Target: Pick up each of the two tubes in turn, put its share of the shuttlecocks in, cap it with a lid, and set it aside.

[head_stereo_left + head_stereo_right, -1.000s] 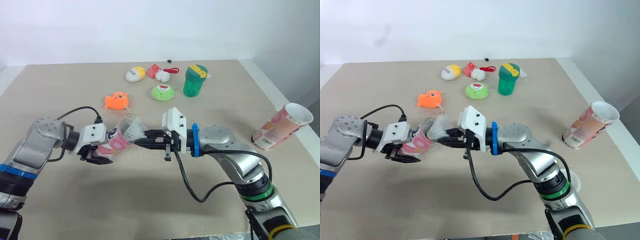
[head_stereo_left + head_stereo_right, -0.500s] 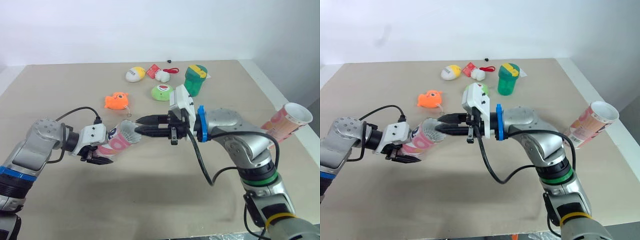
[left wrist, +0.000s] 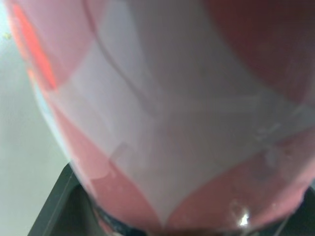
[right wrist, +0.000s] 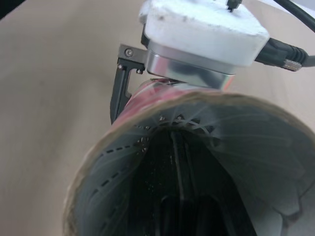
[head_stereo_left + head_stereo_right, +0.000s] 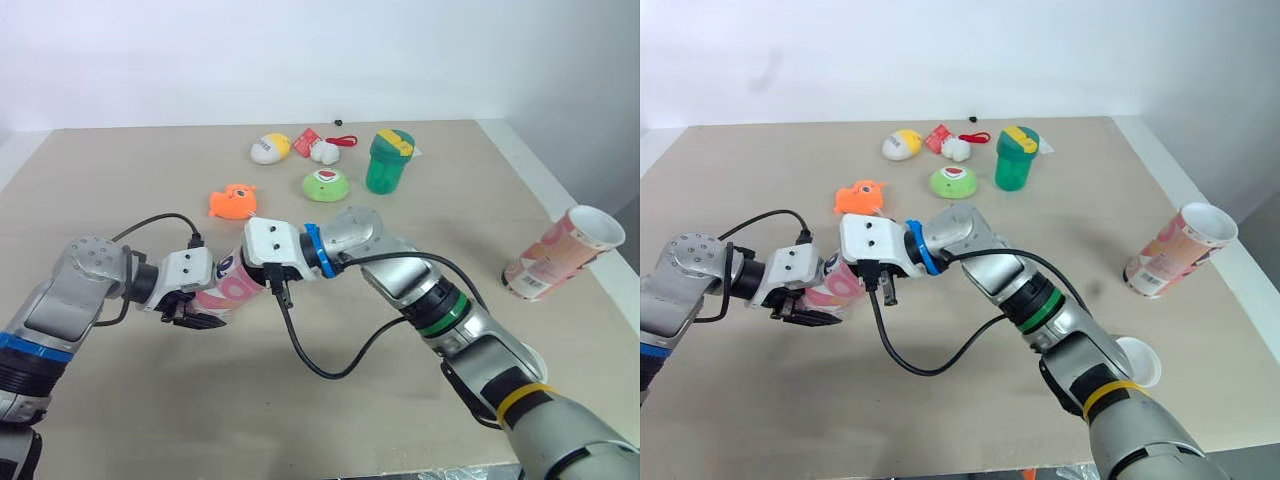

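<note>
Robot test room or lab, by the look of it. Plain beige tabletop (image 5: 100, 170) set against a bare white wall (image 5: 300, 50). Gathered toward the far edge, a staged handful of unrelated small props: orange plastic fish toy (image 5: 233, 202), yellow-and-white egg-shaped toy (image 5: 270, 148), green dome-shaped toy (image 5: 325, 184), green lidded plastic cup (image 5: 389, 161), small red packet (image 5: 305, 141), white plush toy (image 5: 325, 152).

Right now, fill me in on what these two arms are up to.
The left hand grips a pink tube, held tilted just above the table. The right hand is reaching into the tube's open mouth, where shuttlecock feathers line the inside wall. A second tube stands upright and uncapped near the table's right edge, and a white lid sits on the near right. Neither tube is capped yet.
</note>
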